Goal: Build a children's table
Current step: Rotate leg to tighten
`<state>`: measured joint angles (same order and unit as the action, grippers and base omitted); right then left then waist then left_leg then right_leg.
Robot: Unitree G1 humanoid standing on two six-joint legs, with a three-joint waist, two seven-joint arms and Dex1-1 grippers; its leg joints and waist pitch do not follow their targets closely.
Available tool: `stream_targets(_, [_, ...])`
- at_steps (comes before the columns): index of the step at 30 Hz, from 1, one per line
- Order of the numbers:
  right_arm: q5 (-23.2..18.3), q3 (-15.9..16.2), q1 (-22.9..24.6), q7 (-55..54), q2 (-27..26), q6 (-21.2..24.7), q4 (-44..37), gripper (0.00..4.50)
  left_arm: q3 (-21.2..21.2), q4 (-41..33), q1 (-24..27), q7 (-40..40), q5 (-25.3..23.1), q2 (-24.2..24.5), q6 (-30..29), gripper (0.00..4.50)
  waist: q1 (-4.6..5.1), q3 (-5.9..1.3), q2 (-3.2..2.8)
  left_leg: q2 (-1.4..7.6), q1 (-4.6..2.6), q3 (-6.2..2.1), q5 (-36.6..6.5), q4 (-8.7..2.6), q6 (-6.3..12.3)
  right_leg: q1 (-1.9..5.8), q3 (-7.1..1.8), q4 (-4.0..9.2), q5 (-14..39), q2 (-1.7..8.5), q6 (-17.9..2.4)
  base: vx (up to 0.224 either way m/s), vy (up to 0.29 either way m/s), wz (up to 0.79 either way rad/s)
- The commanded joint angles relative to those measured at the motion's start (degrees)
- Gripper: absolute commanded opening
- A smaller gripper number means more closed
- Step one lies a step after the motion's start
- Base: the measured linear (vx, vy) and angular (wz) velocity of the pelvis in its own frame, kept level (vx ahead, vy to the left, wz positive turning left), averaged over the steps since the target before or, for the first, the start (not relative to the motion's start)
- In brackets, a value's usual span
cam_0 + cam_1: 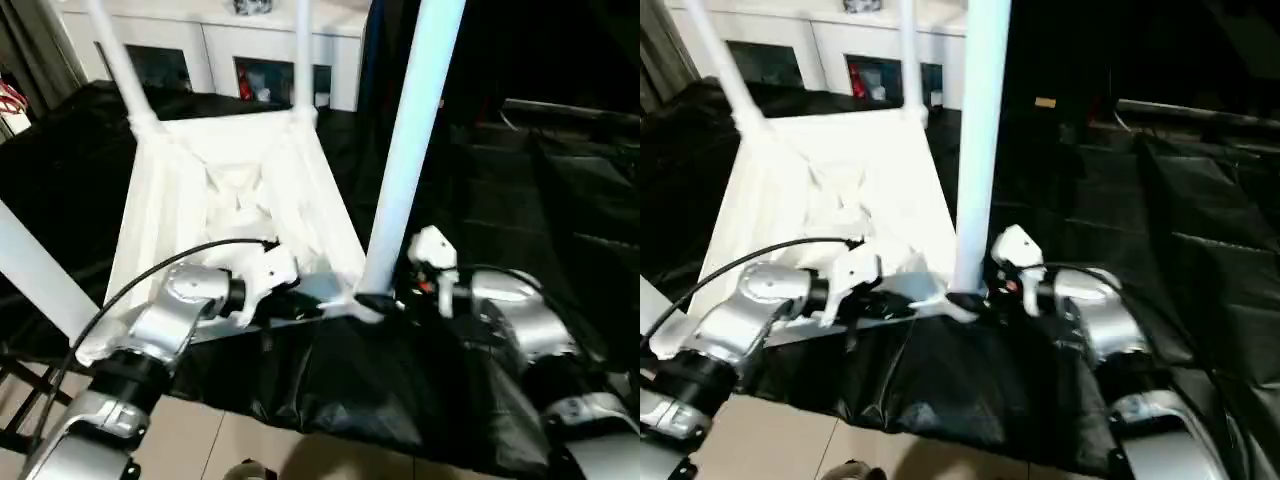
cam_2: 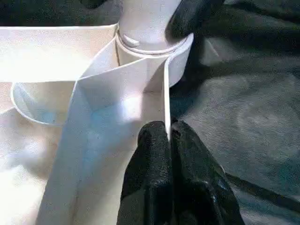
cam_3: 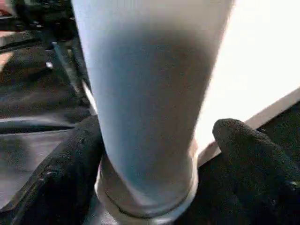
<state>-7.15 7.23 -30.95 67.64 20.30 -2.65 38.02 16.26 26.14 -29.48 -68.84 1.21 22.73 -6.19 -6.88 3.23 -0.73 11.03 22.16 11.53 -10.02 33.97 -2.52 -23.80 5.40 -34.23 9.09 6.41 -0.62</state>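
The black cloth point(image 1: 420, 390) covers the work surface across the whole lower and right part of the head view, rumpled and dark. On it lies the children's table point(image 1: 230, 190), upside down — its white ribbed underside fills the centre-left of the frame, narrowing toward the top. Behind it, along the upper edge, stands a white cabinet point(image 1: 210, 55) with glass doors.

Four legs stand up out of the corner sockets. The nearest one, the near right leg point(image 1: 410, 150), rises as a thick pale tube from the middle of the frame to its top edge; the near left leg point(image 1: 35, 270) slants out at the left border; the two far legs point(image 1: 120, 65) are thin at the upper left and upper centre.

The left gripper point(image 2: 169, 140) is at the table's near edge, lower centre of the head view; in its wrist view the two black fingers point(image 2: 150, 154) are clenched on the thin upright rim wall of the tabletop, just beside the corner socket point(image 2: 150, 44).

The right gripper point(image 3: 154, 154) sits at the foot of the near right leg, its fingers point(image 3: 248, 150) spread on either side of the tube where it meets the socket — released, with a visible gap on one side at least.
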Motion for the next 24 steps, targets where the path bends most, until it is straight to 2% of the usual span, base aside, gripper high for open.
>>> stream_targets(1, [-0.8, 0.4, 0.6, 2.0, 0.6, 0.7, -1.8, 3.6, 0.3, -3.0, -0.5, -1.9, 1.7, 0.0, 0.8, 0.0, 0.03, -4.04, 0.3, 2.71, -1.56, -0.97, -15.5, -4.32, 1.54, 2.79, -2.86, 3.69, 15.6, 2.81, -12.7, 0.0, 0.0, 0.0])
stream_targets(5, [-1.0, 1.0, 0.9, 3.7, 1.0, 1.1, -2.9, 3.26, 0.5, -3.4, -0.4, -2.5, 1.9, 0.2, 0.2, 0.0, 0.06, -4.12, 0.27, 2.7, -1.4, -1.09, -14.8, -4.35, 1.52, 2.89, -2.81, 3.57, 15.2, 2.77, -12.4, 0.0, 0.0, 0.0])
stream_targets(8, [-1.0, 1.3, 0.7, 4.2, 1.3, 1.0, -2.7, 3.06, 0.7, -3.3, -0.5, -2.6, 1.9, 0.1, 0.2, 0.0, 0.05, -4.28, 0.37, 2.65, -1.29, -1.07, -13.2, -4.17, 1.92, 2.98, -2.8, 3.26, 13.0, 2.71, -13.0, 0.0, 0.0, 0.0])
stream_targets(9, [-1.0, 1.3, 0.6, 4.3, 1.3, 0.9, -2.6, 2.83, 0.7, -3.2, -0.5, -2.7, 1.8, 0.1, 0.3, 0.0, 0.02, -4.28, 0.34, 2.64, -1.29, -1.06, -12.7, -4.14, 2.13, 2.97, -2.77, 3.2, 12.5, 2.71, -13.2, 0.0, 0.0, 0.0])
stream_targets(12, [-0.7, 1.3, 0.4, 4.5, 1.3, 0.7, -2.3, 2.71, 0.7, -3.0, -0.6, -2.6, 1.8, -0.1, 0.4, 0.0, 0.01, -4.37, 0.32, 2.62, -1.26, -1.02, -11.8, -4.01, 2.53, 3.02, -2.74, 3.03, 11.2, 2.68, -13.6, 0.0, 0.0, 0.0])
stream_targets(16, [-0.6, 1.2, 0.5, 4.7, 1.3, 1.0, -2.6, 2.3, 0.8, -2.8, -0.6, -2.5, 1.7, -0.2, 0.5, 0.0, -0.03, -4.36, 0.45, 2.6, -1.3, -0.99, -11.9, -3.94, 2.63, 3.03, -2.74, 3.07, 11.7, 2.69, -13.6, 0.0, 0.0, 0.0])
stream_targets(18, [-0.7, 1.3, 0.5, 4.8, 1.2, 1.0, -2.6, 2.25, 0.8, -2.7, -0.7, -2.5, 1.7, -0.2, 0.5, 0.0, -0.02, -4.33, 0.57, 2.59, -1.3, -0.97, -12.1, -3.96, 2.65, 3.04, -2.76, 3.16, 12.2, 2.71, -13.5, 0.0, 0.0, 0.0])
stream_targets(24, [-0.7, 1.8, 1.3, 4.7, 0.8, 1.2, -3.3, 2.06, 0.9, -3.2, 0.0, -2.4, 1.7, 0.0, 0.5, 0.0, -0.08, -4.38, 0.43, 2.58, -1.24, -1.05, -11.9, -3.93, 2.45, 3.07, -2.75, 3.11, 12.5, 2.73, -13.2, 0.0, 0.0, 0.0])
